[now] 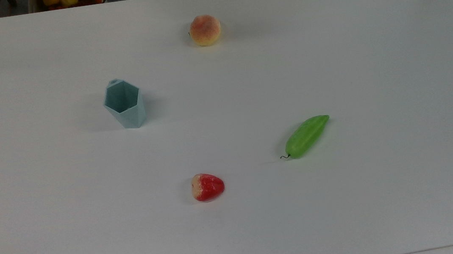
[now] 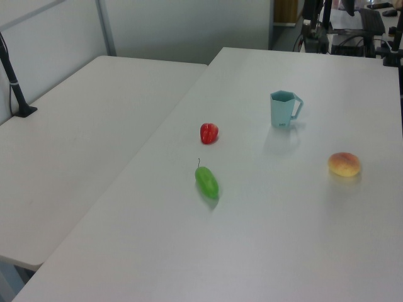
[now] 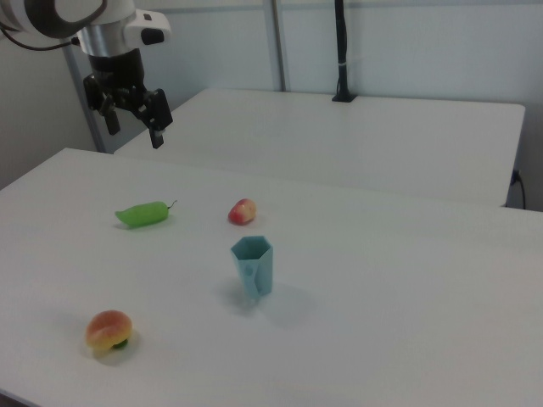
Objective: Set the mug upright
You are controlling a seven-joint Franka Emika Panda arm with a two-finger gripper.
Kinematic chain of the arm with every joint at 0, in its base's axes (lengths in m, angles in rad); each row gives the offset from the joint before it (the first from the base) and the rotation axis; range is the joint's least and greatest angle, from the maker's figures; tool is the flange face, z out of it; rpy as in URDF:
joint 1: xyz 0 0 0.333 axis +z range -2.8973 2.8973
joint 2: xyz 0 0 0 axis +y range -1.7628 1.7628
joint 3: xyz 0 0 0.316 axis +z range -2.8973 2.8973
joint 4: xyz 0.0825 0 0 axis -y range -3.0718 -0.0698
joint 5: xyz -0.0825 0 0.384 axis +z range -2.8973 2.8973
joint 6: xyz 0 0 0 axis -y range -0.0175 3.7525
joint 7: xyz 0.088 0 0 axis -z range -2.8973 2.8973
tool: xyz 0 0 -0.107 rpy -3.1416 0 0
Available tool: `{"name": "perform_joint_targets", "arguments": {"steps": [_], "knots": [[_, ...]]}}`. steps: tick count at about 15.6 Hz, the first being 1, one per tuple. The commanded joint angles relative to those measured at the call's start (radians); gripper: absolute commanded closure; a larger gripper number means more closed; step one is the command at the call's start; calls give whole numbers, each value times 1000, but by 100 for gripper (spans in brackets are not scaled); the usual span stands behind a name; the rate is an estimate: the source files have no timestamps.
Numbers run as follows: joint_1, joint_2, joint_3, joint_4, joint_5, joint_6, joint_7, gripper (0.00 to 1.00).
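The mug (image 3: 254, 266) stands upright, rim up, so the task looks done. At ten o'clock from it in the right view, the gripper (image 3: 132, 120) hangs open and empty

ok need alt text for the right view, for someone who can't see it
A pale blue-green faceted mug stands upright near the middle of a white table, with a peach, a green pepper and a red strawberry around it. The robot's open gripper hangs high at the right view's upper left, holding nothing.
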Motion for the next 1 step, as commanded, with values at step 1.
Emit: {"name": "perform_joint_targets", "arguments": {"steps": [1], "knots": [[-26, -17, 44, -34, -28, 25, -6, 0]]}}
